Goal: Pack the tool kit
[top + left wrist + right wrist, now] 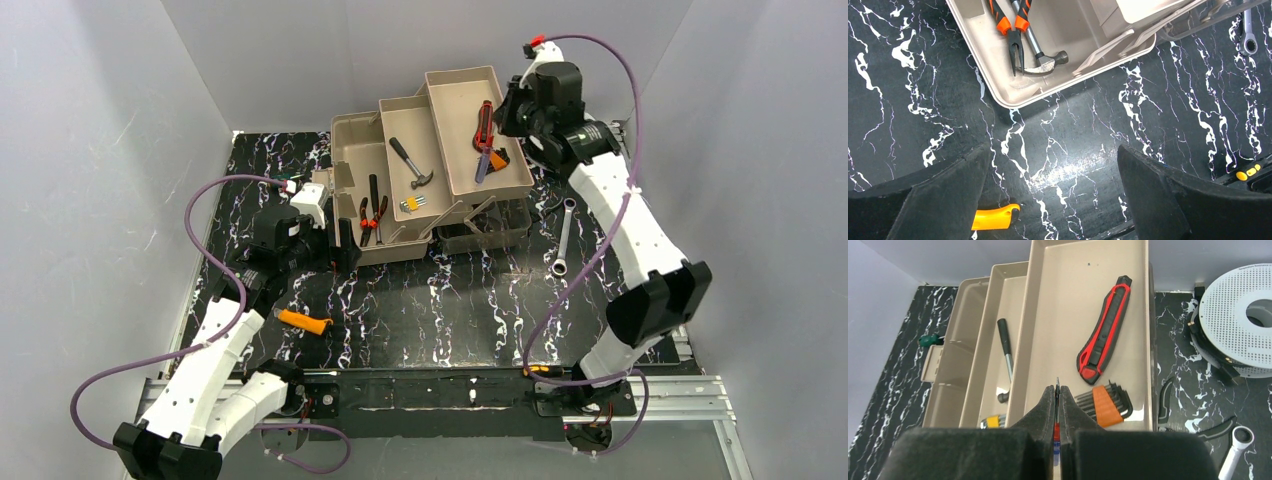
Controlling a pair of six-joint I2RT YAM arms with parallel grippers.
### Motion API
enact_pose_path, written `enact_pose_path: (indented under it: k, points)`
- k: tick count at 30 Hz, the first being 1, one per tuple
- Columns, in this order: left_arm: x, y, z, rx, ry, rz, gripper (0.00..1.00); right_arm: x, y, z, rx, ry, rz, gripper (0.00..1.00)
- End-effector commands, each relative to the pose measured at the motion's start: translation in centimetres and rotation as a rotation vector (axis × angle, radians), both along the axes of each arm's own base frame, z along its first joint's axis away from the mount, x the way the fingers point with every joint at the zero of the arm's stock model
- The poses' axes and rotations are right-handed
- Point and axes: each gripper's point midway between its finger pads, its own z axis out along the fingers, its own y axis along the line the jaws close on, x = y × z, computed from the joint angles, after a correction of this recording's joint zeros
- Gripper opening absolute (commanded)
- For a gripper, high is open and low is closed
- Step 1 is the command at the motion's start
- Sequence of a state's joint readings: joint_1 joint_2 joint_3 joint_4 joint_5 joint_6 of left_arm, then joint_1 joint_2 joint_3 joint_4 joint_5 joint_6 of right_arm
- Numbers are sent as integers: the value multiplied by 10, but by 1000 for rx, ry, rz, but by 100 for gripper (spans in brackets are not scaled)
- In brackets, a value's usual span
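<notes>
The taupe toolbox stands open at the back, its beige trays folded out. The top tray holds a red utility knife and an orange hex key set. The middle tray holds a hammer. Orange-handled pliers lie in the base. My right gripper hovers over the top tray's near end, shut on a thin tool with a metal tip and red and blue parts. My left gripper is open and empty above the table, just in front of the toolbox's corner. An orange-handled tool lies beside its left finger.
A silver wrench lies on the table right of the toolbox, near the smoky lid. A round silver wire spool stands right of the top tray. A green-handled screwdriver lies left of the box. Grey walls enclose the table.
</notes>
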State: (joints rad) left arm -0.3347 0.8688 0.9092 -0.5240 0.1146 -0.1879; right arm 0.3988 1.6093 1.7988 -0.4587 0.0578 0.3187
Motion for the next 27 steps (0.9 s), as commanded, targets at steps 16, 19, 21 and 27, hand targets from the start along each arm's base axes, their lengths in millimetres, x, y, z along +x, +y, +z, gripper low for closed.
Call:
enact_pose_path:
  k: [16, 19, 21, 27]
  points:
    - [1, 6, -1, 34, -1, 3, 100, 72, 49, 37, -3, -139, 54, 51]
    - [1, 4, 0, 29, -7, -11, 100, 67, 45, 48, 4, -162, 47, 71]
    - [1, 1, 1, 23, -9, -24, 99, 60, 41, 56, 5, -173, 44, 72]
    - [0, -5, 4, 3, -14, -59, 99, 19, 13, 75, 0, -236, 9, 72]
